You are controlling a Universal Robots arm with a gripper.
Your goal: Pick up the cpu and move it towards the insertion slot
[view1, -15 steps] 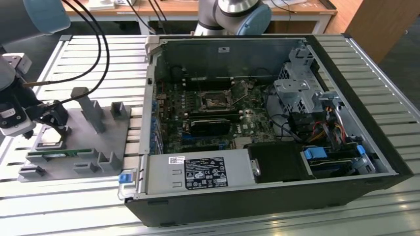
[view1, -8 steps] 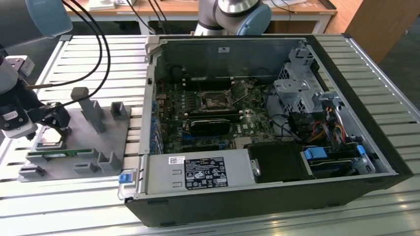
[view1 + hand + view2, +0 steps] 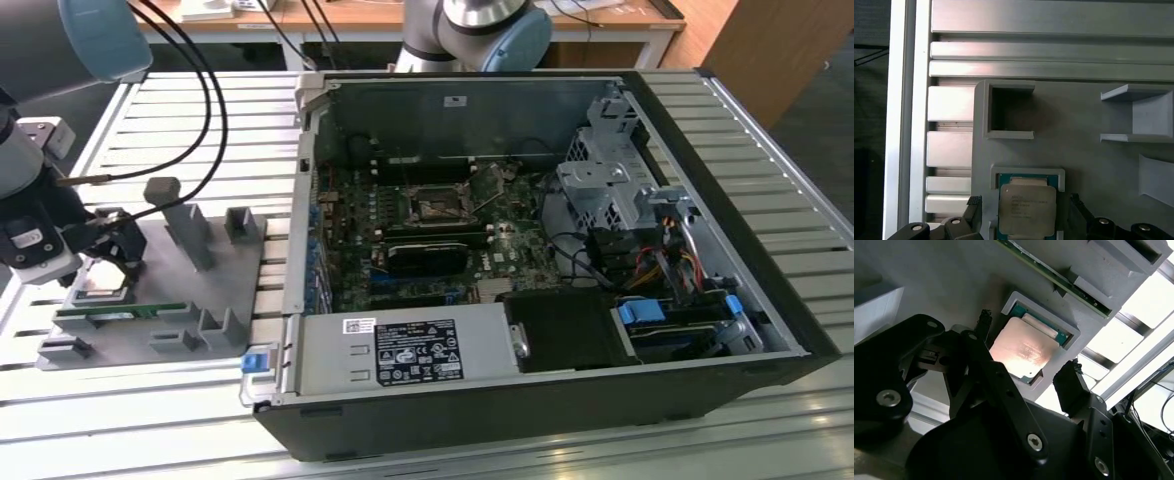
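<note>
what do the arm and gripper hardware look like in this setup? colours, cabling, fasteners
The arm has silver-grey segments and a light blue joint cap. Black cables loop down to the wrist. The gripper is matte black, with jointed linkage fingers pinned by silver screw heads.

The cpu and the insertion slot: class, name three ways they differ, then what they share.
The cpu has a shiny silver top; the insertion slot has a dark centre in a silvery frame. The cpu lies in a grey holder outside the computer case; the insertion slot sits on the motherboard inside it. The open hand straddles the cpu, not the insertion slot. Both are square.
</note>
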